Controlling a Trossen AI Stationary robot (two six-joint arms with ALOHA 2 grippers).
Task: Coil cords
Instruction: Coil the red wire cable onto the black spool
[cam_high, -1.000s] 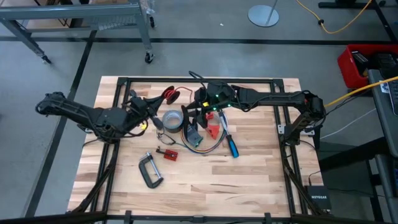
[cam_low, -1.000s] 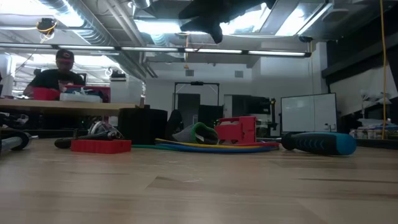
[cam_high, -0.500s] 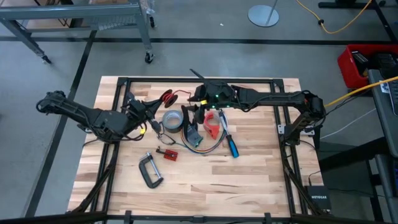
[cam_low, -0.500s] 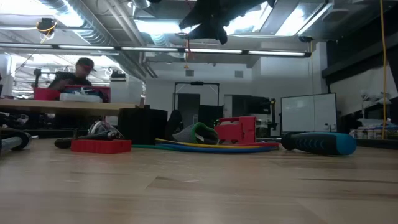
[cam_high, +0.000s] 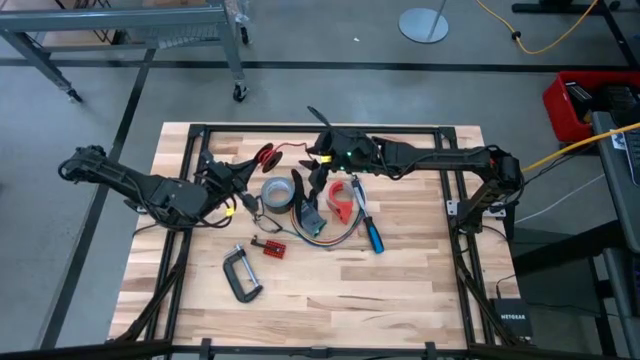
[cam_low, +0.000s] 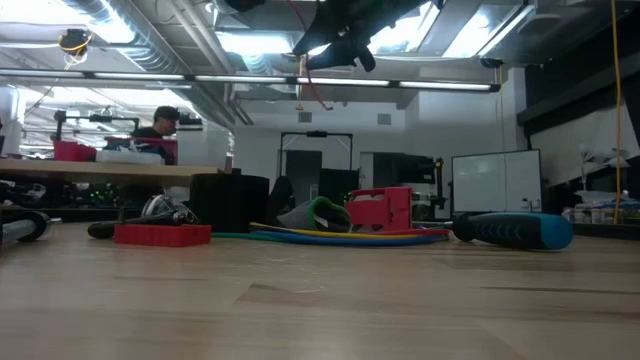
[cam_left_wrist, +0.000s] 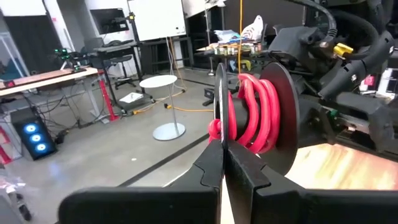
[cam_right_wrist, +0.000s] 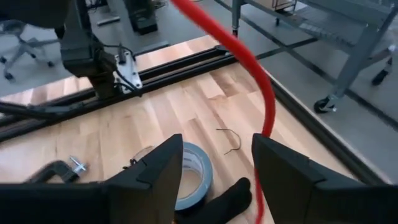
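The left hand (cam_high: 243, 170) hangs over the far left part of the bench (cam_high: 420, 300), its fingers (cam_left_wrist: 214, 168) pinched fully together on the thin rim of a black spool (cam_left_wrist: 249, 112), whose turns of red cord sit wound in a small coil right at the fingertips. In the high view that coil (cam_high: 268, 155) lies just beyond the hand, and a thin red strand runs from it toward the right hand (cam_high: 308, 180).

The right hand is raised above the bench, close to the left one, with its fingers (cam_right_wrist: 152, 171) about half open and gripping nothing. The red strand (cam_right_wrist: 249, 68) passes just beside one of its fingers; whether they touch cannot be told. The grey tape roll (cam_high: 278, 190) lies below and between the two hands.

The longer multicoloured cord (cam_high: 322, 232) lies on the bench just on the near side of the right hand, in a loose loop. Beside it lie a red block (cam_high: 344, 200) and the blue-handled screwdriver (cam_high: 370, 232). A black clamp (cam_high: 240, 272) rests nearer the front edge, well apart from both hands
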